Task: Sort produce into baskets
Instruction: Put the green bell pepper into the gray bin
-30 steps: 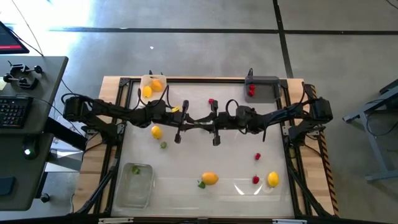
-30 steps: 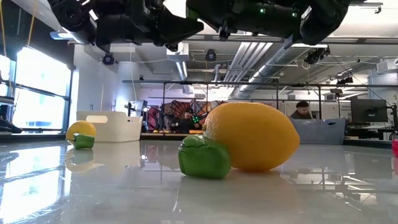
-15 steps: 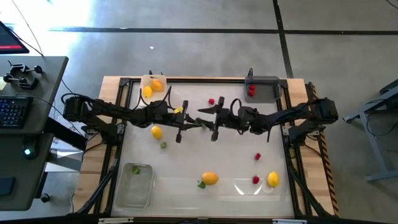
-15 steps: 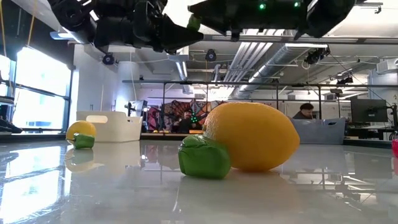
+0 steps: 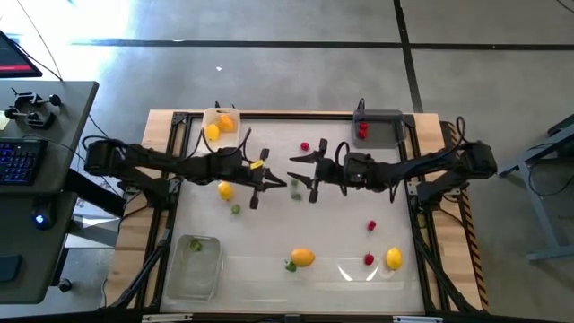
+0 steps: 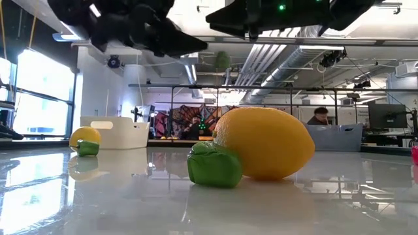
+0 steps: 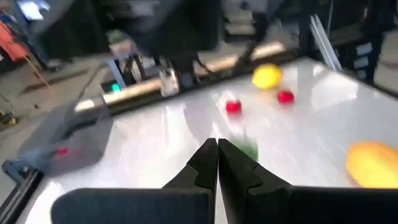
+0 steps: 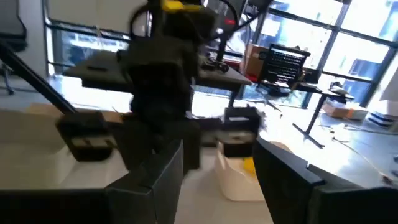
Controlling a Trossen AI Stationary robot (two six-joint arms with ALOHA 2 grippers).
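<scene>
Lying between both grippers' tips: green piece (image 5: 295,186).

My table (image 5: 269,224) is glossy white with a pale wood border. I see a white tray (image 5: 219,125) holding yellow and orange fruit, a dark grey tray (image 5: 380,128) holding red pieces, and a clear tray (image 5: 194,266). Both arms are black. Loose yellow lemons (image 5: 394,258), red berries (image 5: 369,259) and small green pieces (image 5: 236,209) dot the table.
</scene>
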